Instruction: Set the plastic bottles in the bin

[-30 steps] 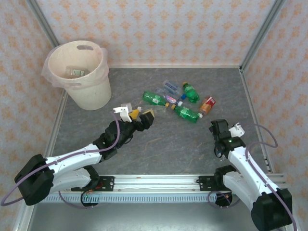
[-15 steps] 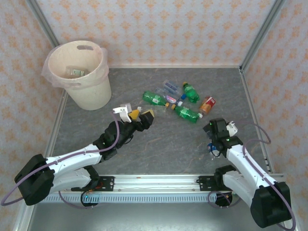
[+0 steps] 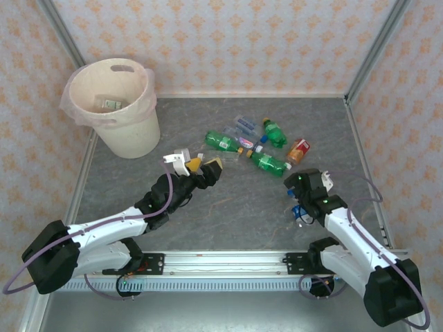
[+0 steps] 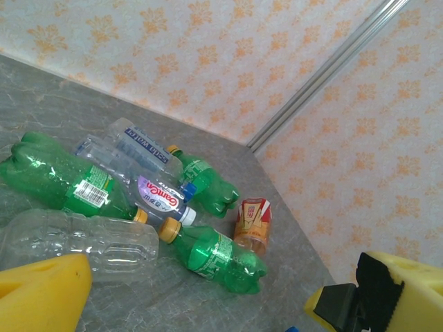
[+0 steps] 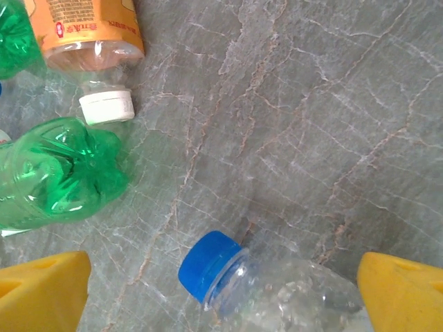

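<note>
The cream bin (image 3: 136, 135) stands at the back left, a labelled bottle lying inside it. Plastic bottles lie in a cluster mid-table: green ones (image 3: 221, 142) (image 3: 270, 164) (image 3: 274, 132), clear ones (image 3: 245, 125) and an orange-labelled one (image 3: 299, 150). My left gripper (image 3: 197, 164) hovers open just left of the cluster; its wrist view has the near green bottle (image 4: 214, 252) and a clear one (image 4: 76, 242) ahead of its empty fingers (image 4: 41, 290). My right gripper (image 5: 221, 294) is open, its yellow fingers either side of a clear blue-capped bottle (image 5: 277, 294) lying on the table (image 3: 297, 211).
The grey stone-pattern tabletop (image 3: 228, 207) is walled by patterned panels with metal posts (image 3: 374, 48). A white cap (image 5: 106, 106) is on the orange-labelled bottle (image 5: 90, 28). A green bottle's base (image 5: 55, 173) sits left of the right gripper.
My right arm has swung left and down toward the table's middle, and the blue-capped clear bottle now lies between its fingers. The left arm has not moved.
</note>
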Available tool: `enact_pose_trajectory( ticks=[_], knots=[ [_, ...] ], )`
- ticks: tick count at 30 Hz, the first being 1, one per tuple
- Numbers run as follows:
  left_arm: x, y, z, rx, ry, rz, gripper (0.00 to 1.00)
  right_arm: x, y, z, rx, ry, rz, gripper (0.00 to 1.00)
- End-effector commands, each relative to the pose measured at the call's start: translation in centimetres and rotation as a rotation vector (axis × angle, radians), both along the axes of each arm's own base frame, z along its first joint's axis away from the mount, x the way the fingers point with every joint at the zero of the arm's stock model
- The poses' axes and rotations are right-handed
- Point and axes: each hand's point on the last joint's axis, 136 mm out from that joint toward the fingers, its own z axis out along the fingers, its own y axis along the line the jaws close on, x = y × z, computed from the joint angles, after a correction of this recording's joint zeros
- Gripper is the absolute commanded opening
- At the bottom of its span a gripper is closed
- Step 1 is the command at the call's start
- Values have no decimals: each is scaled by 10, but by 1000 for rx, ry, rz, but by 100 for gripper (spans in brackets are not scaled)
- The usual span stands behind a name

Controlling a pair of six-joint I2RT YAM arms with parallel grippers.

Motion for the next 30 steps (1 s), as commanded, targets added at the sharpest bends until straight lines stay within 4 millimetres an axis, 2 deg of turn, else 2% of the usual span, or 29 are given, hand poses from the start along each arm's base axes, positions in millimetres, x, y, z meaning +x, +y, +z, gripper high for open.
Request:
enact_pose_trajectory(
  ticks=[1, 5, 11, 18, 22, 26, 30],
  knots=[
    [-1, -6, 13, -47, -20, -22, 99, -6, -6, 9, -88, 2, 28, 100],
    [-1, -10, 13, -56, -16, -37, 99, -8, -2, 3, -137, 30, 88, 100],
    [-2, -12, 15, -58, -14, -51, 99, -9, 5, -18, -195, 117, 151, 99],
    [-3, -7, 18, -56, -21, -37, 99, -11, 17, -22, -197, 138, 202, 86],
    [-4, -8, 18, -59, -19, -41, 99, -20, 27, -27, -159, 139, 234, 80],
    [-5, -8, 18, -61, -20, -44, 99, -33, 34, -32, -164, 160, 257, 81],
    [-5, -6, 20, -62, -22, -39, 99, -45, 41, -34, -149, 173, 264, 88]
  ],
)
